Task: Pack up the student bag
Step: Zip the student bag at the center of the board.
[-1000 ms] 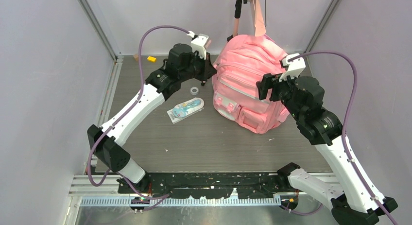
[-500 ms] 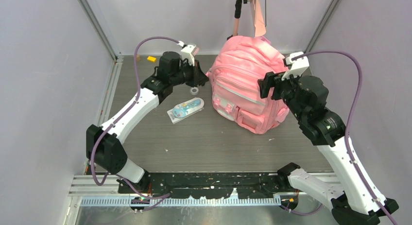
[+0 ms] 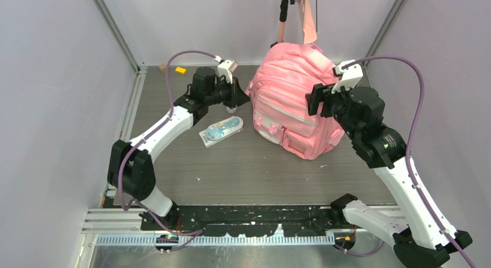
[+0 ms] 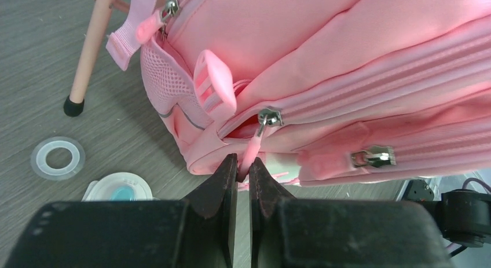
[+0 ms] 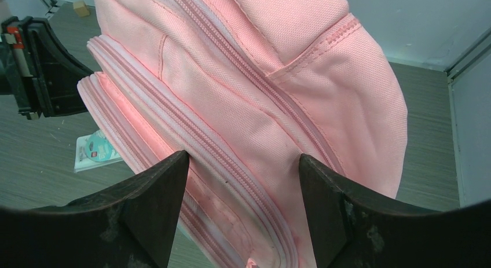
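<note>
Two pincers: both at the student bag [image 3: 295, 103], standing mid-table.
Left pincer [image 4: 243, 174]: clamped on a pink zip pull [image 4: 253, 149].
Right pincer [image 5: 240, 190]: spread wide, bracing the bag (contact unclear).
Risk: the thin pull may slip free if tugged off-line.

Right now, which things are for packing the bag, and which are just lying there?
For the job: the student bag; its pink zip pull, pinched by the left gripper; the right gripper, open at the bag.

Lying about: blister pack, tape ring, yellow block.
</note>
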Action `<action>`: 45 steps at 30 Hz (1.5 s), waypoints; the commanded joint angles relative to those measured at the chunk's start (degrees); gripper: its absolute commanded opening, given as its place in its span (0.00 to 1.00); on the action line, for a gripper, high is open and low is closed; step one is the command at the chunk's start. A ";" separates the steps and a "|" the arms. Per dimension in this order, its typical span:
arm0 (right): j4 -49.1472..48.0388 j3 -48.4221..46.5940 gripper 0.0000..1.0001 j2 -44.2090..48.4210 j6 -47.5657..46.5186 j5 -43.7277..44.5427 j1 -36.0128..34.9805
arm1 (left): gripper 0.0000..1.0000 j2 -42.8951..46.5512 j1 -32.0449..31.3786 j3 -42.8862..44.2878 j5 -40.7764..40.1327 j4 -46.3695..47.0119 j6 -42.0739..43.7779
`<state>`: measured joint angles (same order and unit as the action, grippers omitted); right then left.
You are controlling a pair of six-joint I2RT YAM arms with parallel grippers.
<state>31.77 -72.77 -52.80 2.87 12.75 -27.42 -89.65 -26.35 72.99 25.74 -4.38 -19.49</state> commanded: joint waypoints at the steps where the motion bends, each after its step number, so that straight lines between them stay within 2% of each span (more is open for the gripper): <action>1: -0.09 -1.15 0.75 -0.11 0.20 -0.07 -0.07 | 0.00 -4.09 1.91 -2.56 -3.92 -2.96 1.86; 10: -0.27 -0.46 0.74 -0.20 0.28 0.48 -0.08 | 0.00 -6.35 1.91 -8.01 -3.23 0.30 0.71; 17: -0.39 -0.08 0.74 -0.44 -0.17 0.54 -0.09 | 0.00 -5.25 2.24 -8.49 -3.55 -0.60 -0.30; 25: -0.46 0.99 0.73 -0.80 -0.20 1.08 -0.09 | 0.00 -8.49 2.53 -10.53 3.21 -0.93 0.60; 36: -2.13 0.41 0.73 1.51 1.06 -0.60 -0.09 | 0.00 -2.16 2.53 -11.01 3.25 1.20 2.78; 37: -2.36 0.51 0.73 2.07 1.16 -0.84 -0.09 | 0.05 -1.40 2.53 -10.73 3.18 0.65 3.08; 38: -2.75 0.72 0.73 2.34 1.28 -0.90 -0.09 | 0.14 -0.23 2.53 -10.50 2.75 0.12 3.36; 40: -2.96 0.85 0.74 3.03 1.40 -0.93 -0.10 | 0.41 2.39 2.53 -10.74 1.60 -0.38 4.13; 42: -2.87 0.87 0.74 3.74 1.51 -0.88 -0.09 | 0.61 6.55 2.43 -12.61 -0.05 1.00 5.15; 45: -2.93 0.93 0.74 4.51 1.52 -0.94 -0.09 | 0.75 12.17 2.44 -15.93 -0.60 5.46 7.41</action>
<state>31.59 -71.75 -49.93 3.44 12.62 -27.42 -85.65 -24.25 59.66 27.35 -1.96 -15.77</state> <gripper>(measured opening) 0.738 0.693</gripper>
